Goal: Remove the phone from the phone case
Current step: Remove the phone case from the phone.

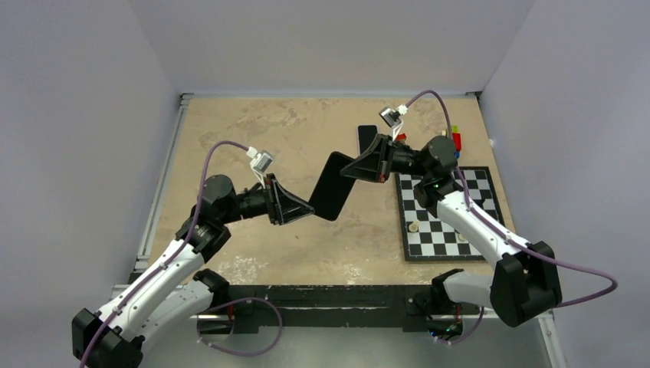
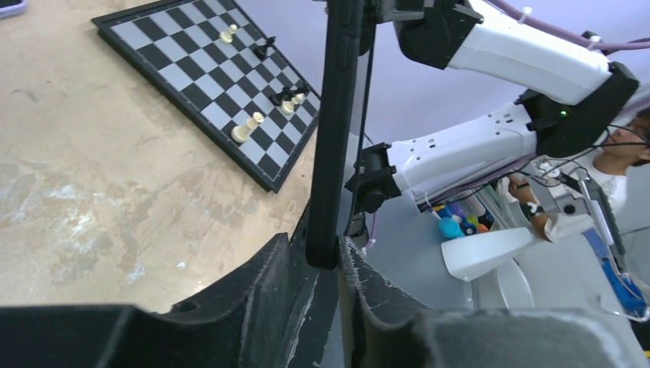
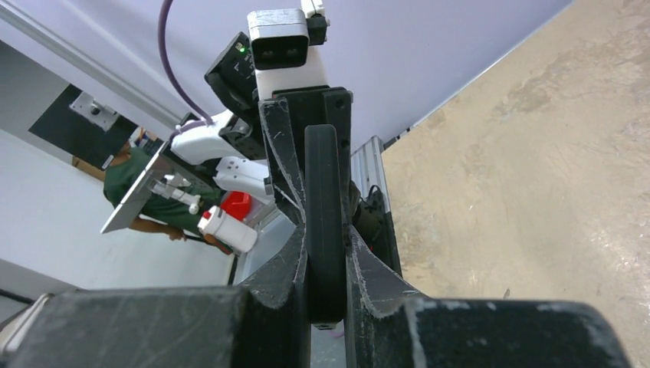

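1. Phone in black flat rectangular case (image 1: 335, 195): held tilted in the air above the beige stone-patterned worktop (image 1: 253, 130), between the two arms.
2. Left gripper (image 1: 309, 208): jaws are closing on the lower end of the case across its faces.
3. Right gripper (image 1: 346, 170): jaws pinch the upper end across its faces.
4. Whether the phone sits fully in the case cannot be told.
5. Risk: both grips may squeeze phone and case together, so pulling may separate nothing. A slip at either end would likely drop the load onto the worktop or swing it toward the black-and-white chessboard (image 1: 448, 215).
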Controlling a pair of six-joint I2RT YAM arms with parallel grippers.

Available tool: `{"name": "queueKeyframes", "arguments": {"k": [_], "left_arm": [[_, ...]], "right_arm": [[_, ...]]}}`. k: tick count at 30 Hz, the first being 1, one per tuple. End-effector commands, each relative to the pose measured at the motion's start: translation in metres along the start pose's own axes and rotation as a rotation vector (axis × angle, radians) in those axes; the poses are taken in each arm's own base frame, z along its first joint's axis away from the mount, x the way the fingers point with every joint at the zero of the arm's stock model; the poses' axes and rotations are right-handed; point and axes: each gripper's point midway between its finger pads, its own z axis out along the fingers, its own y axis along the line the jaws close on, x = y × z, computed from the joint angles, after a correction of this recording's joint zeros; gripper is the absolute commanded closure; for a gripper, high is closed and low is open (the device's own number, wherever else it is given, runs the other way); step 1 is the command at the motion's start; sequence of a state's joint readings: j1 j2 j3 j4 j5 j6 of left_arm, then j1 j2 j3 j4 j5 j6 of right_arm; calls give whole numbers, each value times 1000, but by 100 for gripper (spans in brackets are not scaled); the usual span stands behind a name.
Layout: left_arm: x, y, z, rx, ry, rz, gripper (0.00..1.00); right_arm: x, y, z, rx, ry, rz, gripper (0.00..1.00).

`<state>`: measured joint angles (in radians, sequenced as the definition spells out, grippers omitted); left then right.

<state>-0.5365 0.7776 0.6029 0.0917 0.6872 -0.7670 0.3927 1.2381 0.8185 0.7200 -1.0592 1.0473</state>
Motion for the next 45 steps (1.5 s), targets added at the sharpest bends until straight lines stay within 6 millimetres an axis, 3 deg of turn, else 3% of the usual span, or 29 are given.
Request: {"name": "queueKeyframes", "arguments": {"k": [1, 5, 8, 11, 17, 25, 31, 34, 37, 41, 43, 45], "left_arm": [[-8, -27, 0, 144, -23, 36, 71], [-4, -35, -2, 203, 1, 86, 84], [5, -53, -8, 327, 66, 188, 91], [11, -56, -12, 360, 119, 293, 98], [-1, -91, -22, 551, 86, 474, 100], [-40, -103, 0, 667, 44, 523, 100], [-85, -95, 12, 673, -40, 512, 100], [-115, -73, 20, 573, -120, 455, 100], [-126, -42, 29, 414, -154, 467, 100], [-143, 32, 32, -48, -222, 402, 100], [-146, 81, 21, -332, -211, 353, 100], [-141, 110, 7, -508, -178, 312, 100]], "right_arm": [[-10, 38, -2, -78, -29, -85, 100], [-5, 47, -1, -107, 3, -92, 100], [1, 56, 0, -143, 28, -89, 100], [6, 67, 2, -186, 54, -73, 100], [14, 106, 4, -358, 90, -7, 100], [-15, 100, 24, -421, 70, 88, 100], [-39, 95, 33, -530, 41, 178, 100], [-52, 81, 43, -487, 6, 207, 100], [-63, 69, 46, -480, -22, 259, 100], [-77, 60, 49, -490, -73, 327, 100], [-85, 55, 52, -489, -106, 363, 100], [-96, 52, 53, -502, -153, 385, 100]]}}
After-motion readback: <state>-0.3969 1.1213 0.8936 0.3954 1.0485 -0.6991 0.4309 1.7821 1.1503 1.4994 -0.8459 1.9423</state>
